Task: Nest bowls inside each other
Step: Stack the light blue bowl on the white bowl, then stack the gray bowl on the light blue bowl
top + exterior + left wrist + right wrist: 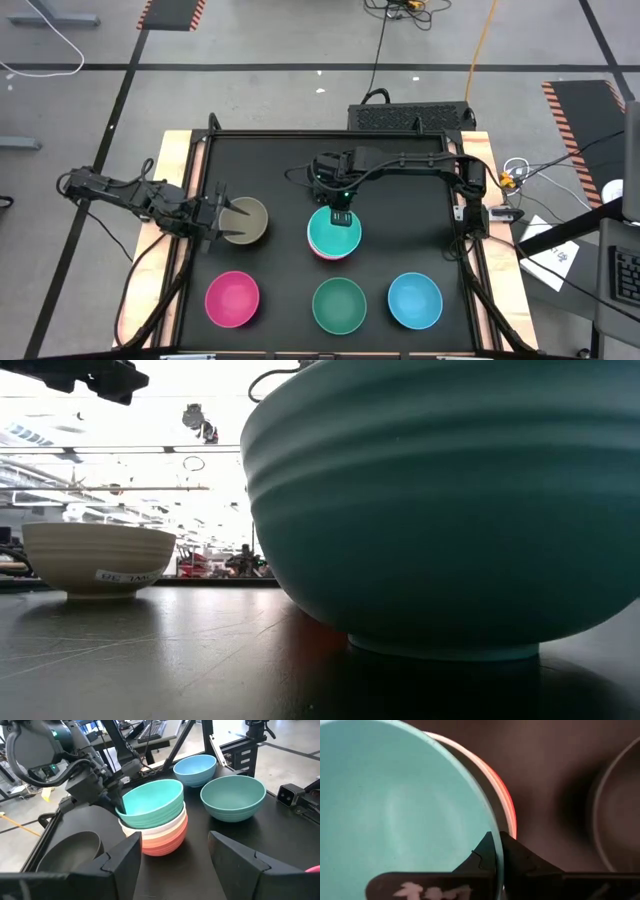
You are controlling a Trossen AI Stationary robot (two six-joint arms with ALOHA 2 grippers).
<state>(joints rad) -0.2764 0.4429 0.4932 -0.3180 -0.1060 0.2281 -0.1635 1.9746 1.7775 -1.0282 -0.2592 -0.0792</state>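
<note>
A teal bowl [150, 802] sits tilted on top of a stack of white, peach and red bowls [165, 837] at the table's middle, and my right gripper [496, 842] is shut on its rim. An olive-tan bowl [246, 221] stands on its base at the left. My left gripper [212, 215] waits open beside it, its fingers just off the rim and touching nothing. Magenta [232, 298], green [339, 305] and blue [415, 300] bowls stand in a row along the near edge. My right gripper pinches the teal bowl's rim [492, 827] on the bowl's far side, with one finger inside the bowl and one outside. The fingers slant down from the table's far side. The bowl is tilted, its gripped side lower, its lower part inside the white bowl [172, 822].
In the low view the green bowl [440, 510] fills most of the picture and hides the stack. The right arm [400, 162] reaches across the far half of the table. Bare black tabletop [285, 265] lies between the stack and the near row.
</note>
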